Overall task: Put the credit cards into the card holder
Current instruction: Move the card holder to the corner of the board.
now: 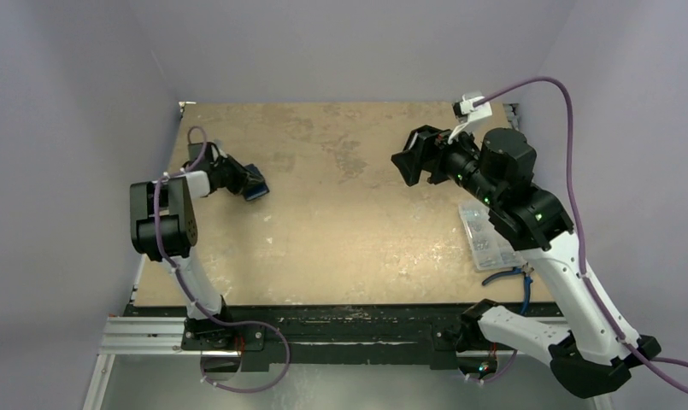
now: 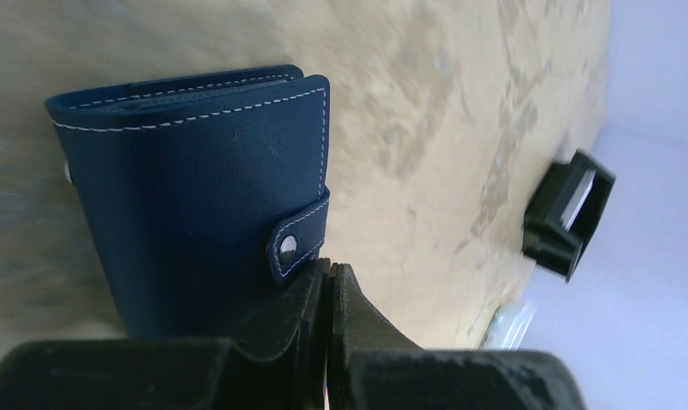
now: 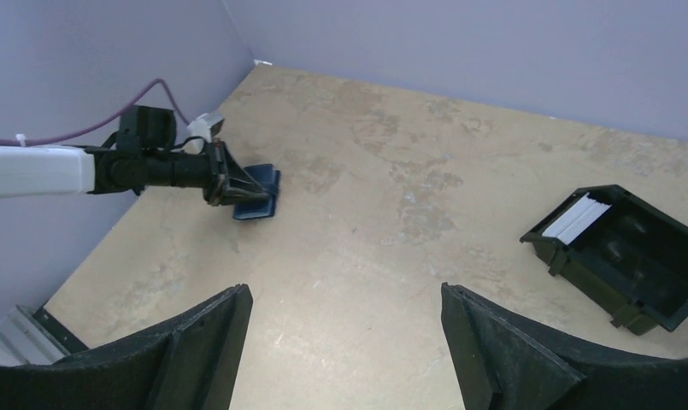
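Navy-blue, flat, roughly square folding card holder [image 2: 195,188], edged in white stitching, held closed by a snap tab [image 2: 296,243] with a metal stud. Lies on the tan desk [image 3: 391,256], well apart from the black open-sided box [image 3: 631,265], over on the left arm's side of it. Left hand [image 2: 327,269] pressed together, tips just beside the tab, nothing visible between them. Right hand [image 3: 344,342] spread wide, pinching nothing. Stitching and stud legible only from the left wrist. Clear plastic compartment box [image 1: 487,239] seen best from above, partly under the right arm.
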`<act>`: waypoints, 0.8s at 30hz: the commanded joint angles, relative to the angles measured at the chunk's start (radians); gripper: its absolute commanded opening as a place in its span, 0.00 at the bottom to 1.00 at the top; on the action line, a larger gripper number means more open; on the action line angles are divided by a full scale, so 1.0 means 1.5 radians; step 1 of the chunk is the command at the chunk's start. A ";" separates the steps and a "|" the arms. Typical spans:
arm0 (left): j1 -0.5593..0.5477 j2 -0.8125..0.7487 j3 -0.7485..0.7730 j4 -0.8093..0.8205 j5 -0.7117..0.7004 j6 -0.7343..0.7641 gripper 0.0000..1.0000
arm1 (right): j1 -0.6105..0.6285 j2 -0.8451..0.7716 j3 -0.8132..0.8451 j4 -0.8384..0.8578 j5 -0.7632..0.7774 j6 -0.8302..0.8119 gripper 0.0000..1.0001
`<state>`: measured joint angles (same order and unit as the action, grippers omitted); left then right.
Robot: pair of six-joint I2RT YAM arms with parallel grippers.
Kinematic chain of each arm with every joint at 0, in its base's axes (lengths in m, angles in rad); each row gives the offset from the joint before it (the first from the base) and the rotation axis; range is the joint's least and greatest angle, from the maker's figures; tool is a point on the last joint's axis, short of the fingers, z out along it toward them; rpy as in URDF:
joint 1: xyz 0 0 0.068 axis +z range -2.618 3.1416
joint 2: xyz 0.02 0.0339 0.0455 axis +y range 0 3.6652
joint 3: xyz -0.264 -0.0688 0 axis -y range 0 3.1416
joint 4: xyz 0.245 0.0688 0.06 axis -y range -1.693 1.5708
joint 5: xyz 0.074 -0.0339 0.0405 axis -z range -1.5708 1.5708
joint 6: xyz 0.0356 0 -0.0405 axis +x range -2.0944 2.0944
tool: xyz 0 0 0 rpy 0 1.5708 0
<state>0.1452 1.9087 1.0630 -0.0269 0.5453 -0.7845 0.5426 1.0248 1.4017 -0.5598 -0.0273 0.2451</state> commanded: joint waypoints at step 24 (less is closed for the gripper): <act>0.031 -0.287 0.137 -0.150 -0.045 0.024 0.56 | -0.002 -0.058 0.156 -0.072 0.206 -0.028 0.99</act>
<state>0.3004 1.6901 1.1427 -0.2466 0.4377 -0.7654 0.5426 0.9657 1.5249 -0.6609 0.1612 0.2291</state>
